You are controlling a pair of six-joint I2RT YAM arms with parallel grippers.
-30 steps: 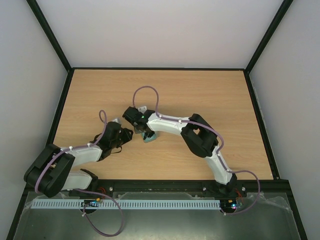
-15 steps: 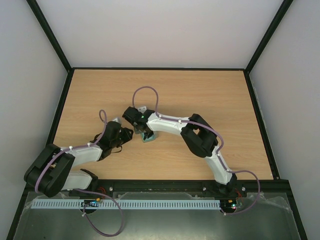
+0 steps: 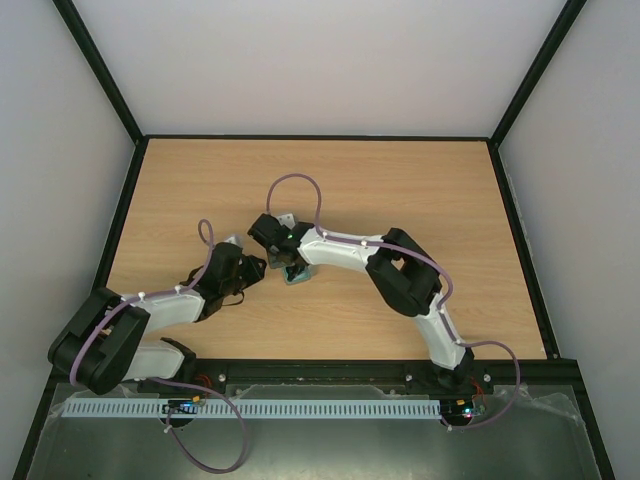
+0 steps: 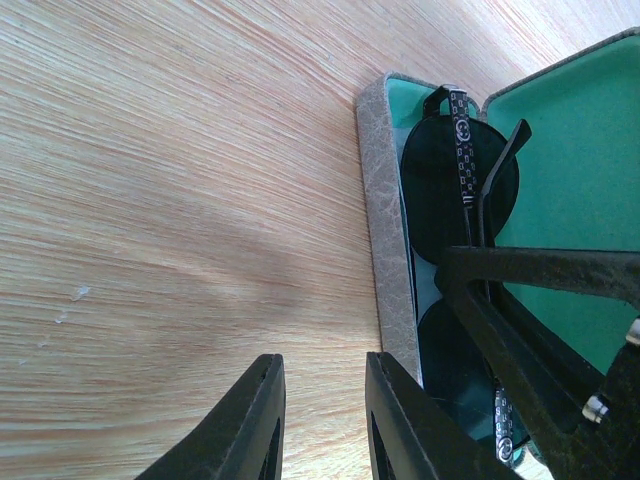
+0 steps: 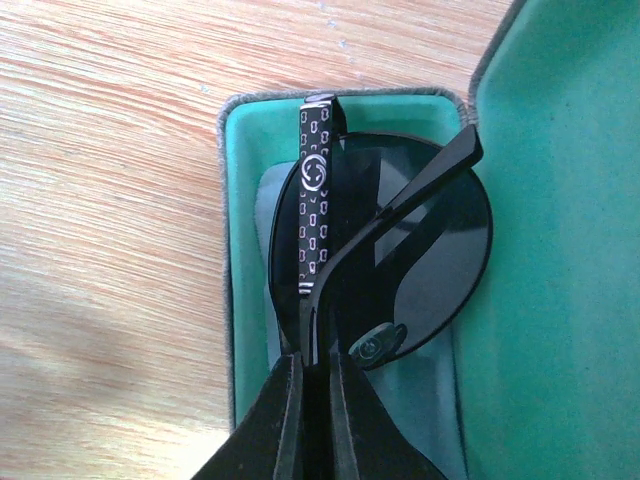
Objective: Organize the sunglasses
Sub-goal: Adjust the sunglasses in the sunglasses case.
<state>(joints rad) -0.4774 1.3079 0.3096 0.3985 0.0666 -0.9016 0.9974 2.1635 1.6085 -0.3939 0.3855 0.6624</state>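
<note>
The sunglasses (image 5: 430, 250), with a thin dark frame and dark lenses, lie folded inside the open grey case (image 5: 228, 250) with green lining. My right gripper (image 5: 315, 400) is shut on their folded temple arms over the case. In the left wrist view the sunglasses (image 4: 450, 190) sit in the case (image 4: 385, 230), with the right gripper's dark fingers (image 4: 540, 270) across them. My left gripper (image 4: 320, 420) is open and empty, low over the table just beside the case's long grey wall. From the top view, both grippers meet at the case (image 3: 295, 275), mostly hidden by the right wrist.
A pale blue-grey layer, apparently the cloth (image 5: 268, 215), lies under the sunglasses in the case. The case lid (image 5: 560, 150) stands open on the right. Bare wooden table (image 3: 400, 190) stretches around, bounded by a black frame (image 3: 320, 137).
The right arm's elbow has shifted slightly to the right; its gripper stays over the case. The left arm has not visibly moved.
</note>
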